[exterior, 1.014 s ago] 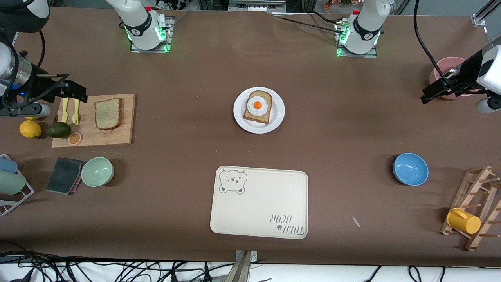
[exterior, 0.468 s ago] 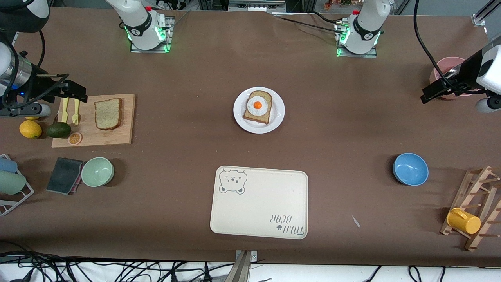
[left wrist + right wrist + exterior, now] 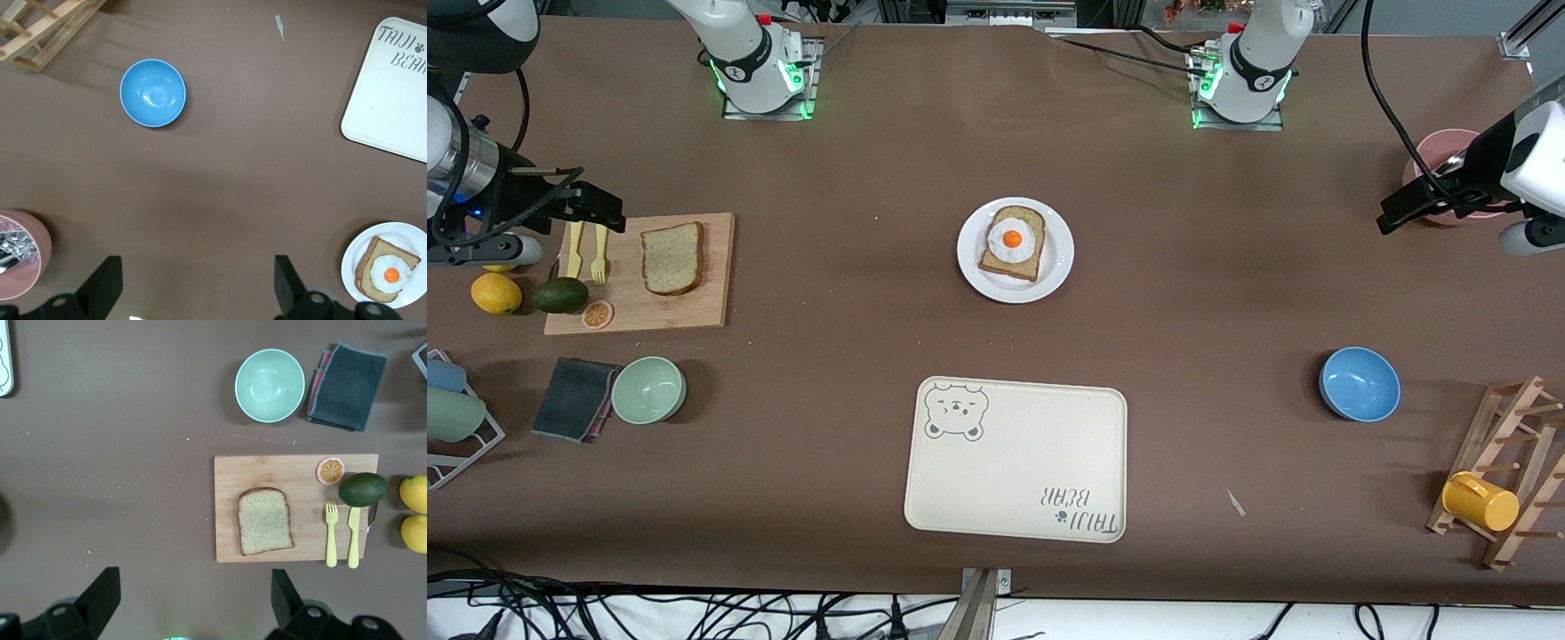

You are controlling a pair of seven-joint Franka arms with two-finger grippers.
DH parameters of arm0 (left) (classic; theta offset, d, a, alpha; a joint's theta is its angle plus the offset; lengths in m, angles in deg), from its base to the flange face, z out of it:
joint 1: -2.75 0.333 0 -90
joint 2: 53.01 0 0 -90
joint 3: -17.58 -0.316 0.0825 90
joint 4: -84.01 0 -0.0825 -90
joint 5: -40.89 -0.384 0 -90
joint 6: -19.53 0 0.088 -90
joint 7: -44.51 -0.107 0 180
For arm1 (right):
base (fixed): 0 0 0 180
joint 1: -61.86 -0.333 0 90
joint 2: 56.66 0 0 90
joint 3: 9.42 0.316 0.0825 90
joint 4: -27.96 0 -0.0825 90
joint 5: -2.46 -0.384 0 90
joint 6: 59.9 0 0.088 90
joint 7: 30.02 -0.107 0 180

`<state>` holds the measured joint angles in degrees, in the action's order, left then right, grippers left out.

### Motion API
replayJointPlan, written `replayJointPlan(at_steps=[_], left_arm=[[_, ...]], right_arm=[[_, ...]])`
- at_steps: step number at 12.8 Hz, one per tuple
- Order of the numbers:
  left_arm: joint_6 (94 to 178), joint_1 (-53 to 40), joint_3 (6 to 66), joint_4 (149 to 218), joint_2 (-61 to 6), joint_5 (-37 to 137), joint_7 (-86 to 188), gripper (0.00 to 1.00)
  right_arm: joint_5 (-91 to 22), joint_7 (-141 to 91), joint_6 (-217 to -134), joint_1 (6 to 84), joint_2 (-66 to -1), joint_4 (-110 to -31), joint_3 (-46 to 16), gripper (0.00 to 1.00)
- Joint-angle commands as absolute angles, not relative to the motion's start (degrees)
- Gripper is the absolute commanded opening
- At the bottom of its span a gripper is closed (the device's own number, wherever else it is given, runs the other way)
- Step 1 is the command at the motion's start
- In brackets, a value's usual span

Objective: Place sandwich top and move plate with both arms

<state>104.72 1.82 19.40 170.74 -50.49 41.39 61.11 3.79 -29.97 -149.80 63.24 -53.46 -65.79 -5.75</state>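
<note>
Sandwich top [image 3: 672, 258] lies flat on the wooden cutting board [image 3: 703, 302] toward the right arm's end of the table, bare face up, nothing resting on it. On the same board beside it: a yellow fork [image 3: 599, 253] and yellow knife [image 3: 574, 249], an orange slice [image 3: 598, 314] at the board's corner, and an avocado [image 3: 560, 295] overlapping the board's edge. A lemon [image 3: 495, 293] sits just beside the avocado, off the board (the right wrist view shows a second lemon [image 3: 415, 493] next to it).

Plate [image 3: 1058, 267] sits near the middle of the table, well apart from the board. It carries a bread slice [image 3: 1033, 265] topped with a fried egg [image 3: 1012, 239].

The cream bear-print tray [image 3: 1014, 471] lies nearer to the front camera than the plate, with open tabletop between them. Green bowl [image 3: 648, 389] and a dark folded cloth [image 3: 574, 398] lie nearer to the camera than the board. Blue bowl [image 3: 1359, 383], a wooden rack [image 3: 1507, 471] with a yellow cup [image 3: 1480, 501], and a pink container [image 3: 1436, 151] are at the left arm's end.

Right gripper [image 3: 193, 603] hangs over the table edge of the board, fingers spread apart, holding nothing. Left gripper [image 3: 198, 287] hangs over bare table beside the pink container, fingers likewise apart and empty.

Nothing stands between the sandwich top and the plate.
</note>
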Motion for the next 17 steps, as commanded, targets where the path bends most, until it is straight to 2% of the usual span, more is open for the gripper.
replayJointPlan(at_steps=[1,7,9,12,13,17], left_arm=[[103.6,1.6,19.6,169.9,-50.8,39.5,61.7,1.00],[103.6,1.7,19.6,169.9,-50.8,39.6,61.7,1.00],[103.6,1.7,19.2,169.9,-50.7,39.6,61.7,1.00],[103.6,2.2,19.0,169.9,-50.8,39.6,61.7,1.00],[103.6,2.2,19.0,169.9,-50.8,39.6,61.7,1.00],[103.6,2.2,19.2,170.0,-50.8,39.6,61.7,1.00]], right_arm=[[3.5,-30.5,-149.7,63.8,-53.8,-66.0,-5.4,1.00],[3.3,-30.4,-150.2,63.9,-53.4,-65.9,-5.3,1.00],[3.7,-29.0,-149.7,63.4,-48.4,-65.9,-5.0,1.00],[7.0,-29.6,-150.0,62.7,-44.8,-67.0,-5.3,1.00],[9.0,-29.7,-151.5,62.8,-44.2,-68.6,-5.4,1.00],[11.4,-32.5,-164.6,62.8,-47.4,-82.8,-5.5,1.00]])
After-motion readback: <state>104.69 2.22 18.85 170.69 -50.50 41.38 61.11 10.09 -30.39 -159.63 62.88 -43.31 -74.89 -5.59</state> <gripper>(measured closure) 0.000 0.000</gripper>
